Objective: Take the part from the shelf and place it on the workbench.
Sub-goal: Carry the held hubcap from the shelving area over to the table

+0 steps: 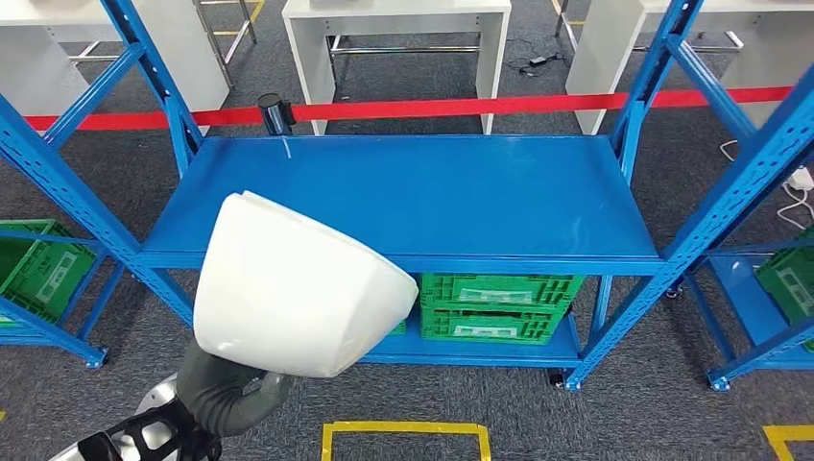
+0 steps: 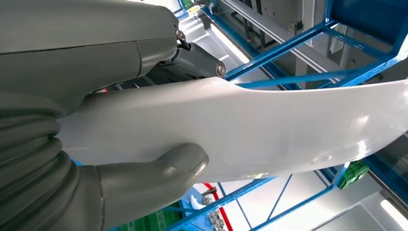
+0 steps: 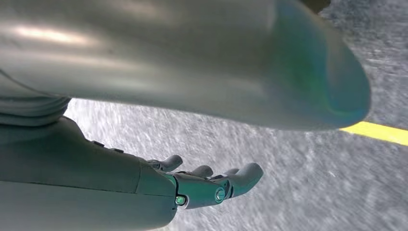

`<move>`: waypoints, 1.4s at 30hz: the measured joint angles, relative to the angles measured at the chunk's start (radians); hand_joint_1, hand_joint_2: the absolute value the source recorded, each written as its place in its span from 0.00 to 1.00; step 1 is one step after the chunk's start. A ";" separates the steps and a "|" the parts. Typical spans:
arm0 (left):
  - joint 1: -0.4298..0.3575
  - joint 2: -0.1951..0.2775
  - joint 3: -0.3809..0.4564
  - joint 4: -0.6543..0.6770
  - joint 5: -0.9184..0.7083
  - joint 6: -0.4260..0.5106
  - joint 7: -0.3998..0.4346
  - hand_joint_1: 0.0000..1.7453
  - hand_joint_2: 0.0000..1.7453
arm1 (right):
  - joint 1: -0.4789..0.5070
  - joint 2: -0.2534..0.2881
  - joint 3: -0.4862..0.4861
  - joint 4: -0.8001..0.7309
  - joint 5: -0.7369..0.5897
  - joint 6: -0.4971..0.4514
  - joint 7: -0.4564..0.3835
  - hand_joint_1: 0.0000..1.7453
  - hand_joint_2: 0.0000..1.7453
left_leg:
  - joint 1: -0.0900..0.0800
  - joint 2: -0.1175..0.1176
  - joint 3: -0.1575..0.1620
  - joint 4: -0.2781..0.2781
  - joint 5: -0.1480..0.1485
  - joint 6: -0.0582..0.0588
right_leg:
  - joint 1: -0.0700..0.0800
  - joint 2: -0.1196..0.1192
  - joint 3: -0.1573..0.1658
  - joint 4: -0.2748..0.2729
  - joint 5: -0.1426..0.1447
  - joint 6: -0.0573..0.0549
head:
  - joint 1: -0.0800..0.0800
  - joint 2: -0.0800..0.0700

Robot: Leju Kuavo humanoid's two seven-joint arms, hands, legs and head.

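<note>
Gripping white part (image 2: 269, 130): left hand (image 2: 120, 120) pinches edge, thumb one face, fingers (image 2: 202, 60) opposite, so shell clears blue shelf (image 1: 403, 197). Right hand (image 3: 192, 185) hangs, fingers loosely apart, holding nothing. Bench unseen.

white part (image 1: 298, 288) hides left robot hand (image 2: 120, 120), floor blurred

No text, brand, number or sign can be read anywhere. The green crates (image 1: 499, 305) under the blue shelf (image 1: 403, 197) carry pale label patches on their fronts, but whatever is on them is too small to make out. The red tape (image 1: 461, 106) behind the shelf is plain, with no lettering.
</note>
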 joint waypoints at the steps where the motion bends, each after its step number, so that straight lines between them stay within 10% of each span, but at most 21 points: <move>1: -0.005 0.001 0.000 0.005 0.000 -0.001 0.000 1.00 1.00 | 0.000 0.000 -0.006 0.000 -0.013 0.016 0.005 0.00 0.00 | 0.001 0.000 -0.008 0.059 -0.032 -0.003 | 0.000 -0.001 -0.016 0.001 0.012 0.001 | -0.002 0.000; 4: -0.020 0.002 -0.001 0.021 -0.001 -0.003 0.000 1.00 1.00 | 0.001 -0.001 -0.029 0.000 -0.049 0.057 0.017 0.00 0.00 | 0.001 0.000 0.039 0.093 -0.001 -0.002 | 0.001 -0.001 -0.063 0.005 0.046 0.006 | -0.004 0.000; 7: -0.043 0.002 -0.002 0.034 0.001 -0.005 0.000 1.00 1.00 | 0.000 -0.001 -0.055 0.000 -0.078 0.085 0.023 0.00 0.00 | -0.002 -0.003 0.188 -0.101 0.024 0.012 | 0.003 0.000 -0.089 0.009 0.074 0.018 | -0.006 0.000; 9: -0.059 0.003 -0.004 0.043 0.007 -0.006 0.000 1.00 1.00 | 0.001 -0.001 -0.073 0.000 -0.094 0.099 0.027 0.00 0.00 | -0.008 -0.005 0.230 -0.178 0.004 0.025 | 0.003 0.001 -0.092 0.006 0.091 0.031 | -0.007 0.000; 12: -0.072 0.004 -0.008 0.057 0.016 -0.007 0.000 1.00 1.00 | 0.003 -0.002 -0.096 0.000 -0.112 0.120 0.034 0.00 0.00 | -0.008 -0.001 0.213 -0.189 0.028 0.051 | -0.001 0.003 -0.099 0.009 0.092 0.050 | -0.007 0.000; 17: -0.077 0.009 -0.012 0.080 0.021 -0.008 0.000 1.00 1.00 | 0.005 -0.001 -0.123 0.000 -0.130 0.149 0.037 0.00 0.00 | -0.010 0.004 0.142 -0.187 0.087 0.072 | -0.003 0.005 -0.165 0.255 -0.096 0.061 | 0.005 0.000; 19: -0.078 0.011 -0.014 0.090 0.021 -0.008 0.000 1.00 1.00 | 0.005 -0.001 -0.132 0.000 -0.133 0.152 0.038 0.00 0.00 | -0.012 0.005 0.108 -0.177 0.106 0.070 | -0.002 0.005 -0.131 0.262 -0.066 0.060 | 0.007 0.000; 21: -0.082 0.012 -0.018 0.097 0.021 -0.009 0.001 1.00 1.00 | 0.004 0.000 -0.140 0.000 -0.136 0.155 0.041 0.00 0.00 | -0.013 0.005 0.080 -0.164 0.121 0.065 | 0.001 0.004 -0.032 0.144 -0.030 0.050 | 0.008 0.000; 24: -0.094 0.011 -0.029 0.101 0.018 -0.016 0.003 1.00 1.00 | -0.001 0.000 -0.148 -0.001 -0.143 0.161 0.043 0.00 0.00 | -0.013 0.007 0.063 -0.154 0.135 0.051 | 0.011 0.002 0.067 -0.008 -0.055 0.035 | 0.009 0.000; 30: -0.121 0.011 -0.052 0.102 0.013 -0.026 0.030 1.00 1.00 | 0.001 0.006 -0.163 -0.001 -0.151 0.168 0.054 0.00 0.00 | -0.015 0.006 0.054 -0.163 0.097 0.052 | 0.012 0.000 0.048 -0.025 -0.032 0.028 | 0.009 0.000; 34: -0.135 0.011 -0.064 0.107 0.019 -0.025 0.042 1.00 1.00 | 0.001 0.011 -0.170 -0.001 -0.156 0.169 0.072 0.00 0.00 | -0.012 0.005 0.050 -0.182 0.179 0.041 | 0.014 0.000 0.035 -0.020 -0.018 0.020 | 0.009 0.000; 42: -0.173 0.005 -0.087 0.116 0.031 -0.020 0.068 1.00 1.00 | 0.000 0.014 -0.191 -0.001 -0.173 0.184 0.093 0.00 0.00 | -0.006 -0.003 0.057 -0.215 0.201 0.059 | 0.012 -0.005 0.029 -0.004 -0.037 0.039 | 0.006 0.000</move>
